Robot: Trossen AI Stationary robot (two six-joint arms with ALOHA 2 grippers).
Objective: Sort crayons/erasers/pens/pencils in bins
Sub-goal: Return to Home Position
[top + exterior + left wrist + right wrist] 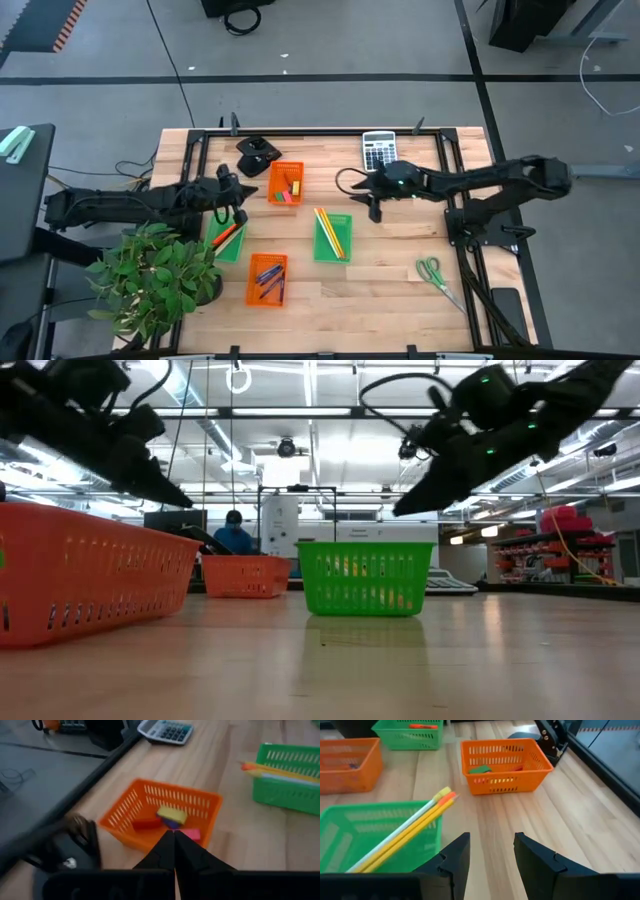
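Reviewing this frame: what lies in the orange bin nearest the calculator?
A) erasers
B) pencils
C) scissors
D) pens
A: the orange bin near the calculator holds small chunky erasers in yellow, red, pink and purple, as the left wrist view shows; the pencils lie in a green bin.

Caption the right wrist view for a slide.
Open right gripper above the table beside the green bin of pencils, facing the orange bin holding erasers.
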